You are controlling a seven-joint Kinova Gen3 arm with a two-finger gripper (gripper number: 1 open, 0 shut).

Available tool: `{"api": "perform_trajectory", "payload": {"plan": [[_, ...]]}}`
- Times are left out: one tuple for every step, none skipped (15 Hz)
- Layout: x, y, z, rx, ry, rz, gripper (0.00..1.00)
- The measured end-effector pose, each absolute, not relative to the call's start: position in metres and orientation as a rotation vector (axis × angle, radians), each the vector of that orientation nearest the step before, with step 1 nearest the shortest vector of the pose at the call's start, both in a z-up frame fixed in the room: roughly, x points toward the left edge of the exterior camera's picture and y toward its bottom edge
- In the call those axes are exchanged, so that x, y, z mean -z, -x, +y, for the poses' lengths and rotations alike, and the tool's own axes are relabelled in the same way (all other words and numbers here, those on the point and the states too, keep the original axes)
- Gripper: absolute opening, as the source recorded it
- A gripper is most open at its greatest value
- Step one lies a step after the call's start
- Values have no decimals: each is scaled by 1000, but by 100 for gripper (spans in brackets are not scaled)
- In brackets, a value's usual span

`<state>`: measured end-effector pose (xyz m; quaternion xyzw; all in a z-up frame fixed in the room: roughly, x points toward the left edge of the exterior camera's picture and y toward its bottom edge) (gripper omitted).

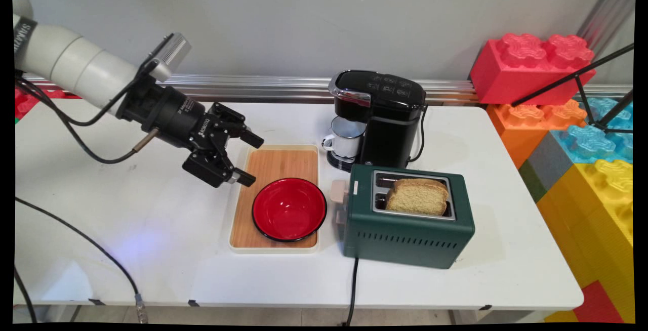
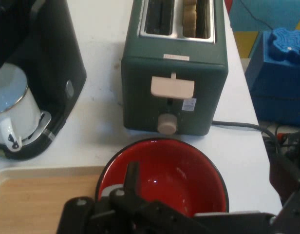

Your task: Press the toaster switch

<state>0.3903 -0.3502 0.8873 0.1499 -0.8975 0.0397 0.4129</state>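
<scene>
My black gripper hangs open and empty above the left end of a wooden board with a cream rim, pointing right. A red bowl with a black rim sits on the board's near half, just below and right of the fingertips. In the hand view the gripper frames the red bowl, one finger rising at left. Beyond the bowl stands a dark green toaster with its cream lever facing me. The toaster holds a bread slice in its near slot.
A black coffee machine stands behind the toaster with a white enamel mug under its spout. Large coloured toy bricks are stacked past the table's right edge. The toaster's cord drops over the front edge.
</scene>
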Motion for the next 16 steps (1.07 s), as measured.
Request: {"api": "perform_trajectory", "payload": {"plan": [[-887, -389, -352, -101, -362, -2259, 100], [-886, -388, -353, -101, -350, -2259, 0], [-885, -386, -354, -100, -338, -2261, 0], [-884, -385, -355, -99, -330, -2263, 0], [-883, -384, -356, -99, -325, -2265, 0], [-882, -384, -357, -99, -324, -2266, 0], [-881, -383, -359, -100, -322, -2267, 0], [-880, -382, -360, -100, -322, -2266, 0], [-879, -381, -363, -100, -322, -2264, 0], [-878, -379, -365, -99, -323, -2260, 0], [-876, -376, -369, -98, -325, -2252, 0], [-874, -374, -373, -98, -327, -2245, 0], [-872, -372, -375, -97, -329, -2240, 0], [-871, -369, -377, -97, -332, -2233, 0], [-869, -365, -380, -96, -334, -2225, 0], [-867, -362, -383, -95, -336, -2218, 0]]}}
